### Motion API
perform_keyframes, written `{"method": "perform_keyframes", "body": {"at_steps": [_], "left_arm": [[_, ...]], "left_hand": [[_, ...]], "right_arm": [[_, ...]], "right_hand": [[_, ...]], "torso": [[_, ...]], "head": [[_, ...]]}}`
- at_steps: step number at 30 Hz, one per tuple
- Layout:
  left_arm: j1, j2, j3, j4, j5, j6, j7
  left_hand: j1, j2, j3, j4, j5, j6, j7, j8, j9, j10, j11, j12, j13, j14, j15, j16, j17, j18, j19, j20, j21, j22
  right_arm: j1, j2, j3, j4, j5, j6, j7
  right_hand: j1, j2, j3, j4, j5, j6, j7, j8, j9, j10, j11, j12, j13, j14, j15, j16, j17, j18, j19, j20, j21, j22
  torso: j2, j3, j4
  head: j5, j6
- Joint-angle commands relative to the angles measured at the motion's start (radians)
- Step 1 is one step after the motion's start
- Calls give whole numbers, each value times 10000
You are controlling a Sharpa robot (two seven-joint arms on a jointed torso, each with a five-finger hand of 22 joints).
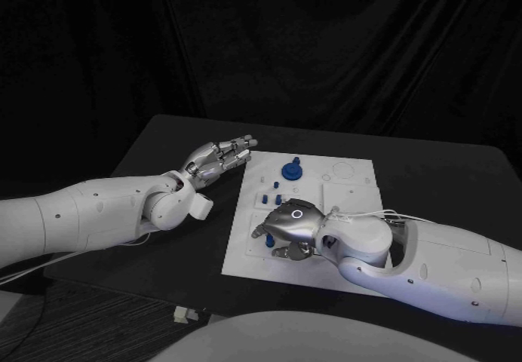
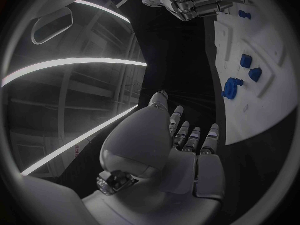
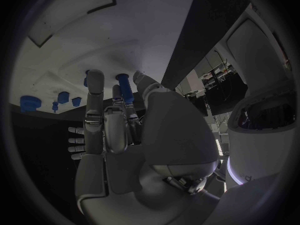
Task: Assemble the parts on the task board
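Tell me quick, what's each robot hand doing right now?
Left robot hand: open, holding nothing, beside the task board.
Right robot hand: holding a blue part between its fingers.

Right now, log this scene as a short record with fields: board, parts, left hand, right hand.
board: white task board in the middle of the black table
parts: blue pieces on the board's left side
left hand: left hand off the board's left edge, over the table, fingers extended, holding nothing
right hand: right hand over the board's near part, fingers around a blue peg
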Motion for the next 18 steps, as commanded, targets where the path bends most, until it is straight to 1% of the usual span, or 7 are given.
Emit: {"method": "perform_keyframes", "body": {"at_steps": [1, 6, 8, 12, 14, 17, 18], "left_arm": [[-16, 16, 10, 12, 58, 126, 936], [-20, 19, 10, 3, 58, 129, 932], [-22, 22, 10, 4, 58, 130, 932], [-25, 27, 10, 4, 58, 130, 940], [-27, 32, 10, 3, 58, 127, 950], [-29, 29, 10, 17, 58, 116, 976], [-30, 21, 10, 30, 58, 109, 1001]], "left_hand": [[5, 85, 39, -3, 41, 93, 0, 24, 15, -38, 73, 15, -7, 22, 71, 74, 12, 204, 14, 56, 11, 18], [6, 85, 40, -3, 42, 95, 3, 24, 15, -38, 77, 15, -7, 24, 72, 79, 13, 205, 15, 56, 11, 19], [6, 85, 40, -3, 42, 95, 3, 24, 15, -38, 77, 15, -7, 24, 72, 79, 13, 205, 15, 56, 11, 19], [6, 85, 40, -3, 42, 95, 3, 24, 15, -38, 77, 15, -7, 24, 72, 79, 13, 205, 15, 56, 11, 19], [9, 83, 40, -5, 43, 114, 14, 28, 17, -38, 91, 18, -7, 26, 75, 80, 13, 208, 14, 56, 11, 10], [11, 82, 41, -6, 44, 117, 16, 29, 17, -38, 94, 19, -7, 24, 75, 66, 10, 209, 13, 56, 10, 7], [11, 82, 41, -6, 44, 117, 16, 29, 17, -38, 94, 19, -7, 24, 75, 66, 10, 209, 13, 56, 10, 7]], "right_arm": [[-18, -53, 0, 23, -155, 142, -362], [-15, -189, 1, 85, -173, -278, -383], [0, -293, 1, 156, -253, -515, -385], [133, -593, 1, 400, -355, -1145, -380], [280, -814, 1, 584, -380, -1666, -320], [565, -1208, 2, 893, -400, -2520, -157], [782, -1483, 2, 1086, -390, -3039, -6]], "right_hand": [[-8, -87, -584, 317, -377, -443, -23, 7, -127, -380, 46, -40, 86, 506, -25, 7, 1090, -9, 46, 46, -296, 189], [441, -398, -1226, 1298, -586, -1609, -228, -54, -401, -1260, 135, 1, 223, 480, 46, 13, 1087, 19, 57, 117, -728, 76], [568, -499, -1315, 1529, -611, -1795, -264, -65, -441, -1431, 143, 26, 247, 463, 59, -5, 1065, 34, 45, 122, -861, 52], [286, -815, -1627, 1619, -728, -2421, -377, -127, -529, -2030, 150, -80, 209, 407, 69, -56, 1009, 57, -35, 128, -1205, -14], [252, -840, -1648, 1622, -731, -2457, -366, -128, -533, -2066, 160, -81, 206, 399, 74, -68, 997, 58, -45, 131, -1242, -21], [24, -917, -1723, 1637, -745, -2608, -453, -134, -545, -2307, 136, -127, 178, 408, 72, -12, 1053, 54, -61, 131, -1250, -16], [-119, -899, -1719, 1633, -736, -2507, -464, -105, -529, -2377, 152, -115, 174, 413, 79, 12, 1076, 45, -54, 133, -1212, -2]], "torso": [[7, -5, 0], [18, 1, 10], [16, 3, 4], [6, -2, 2], [5, 0, -2], [4, 0, -4], [2, 0, -7]], "head": [[0, -1], [-23, -1], [-41, -1], [-76, -1], [-100, -1], [-132, -1], [-147, -1]]}}
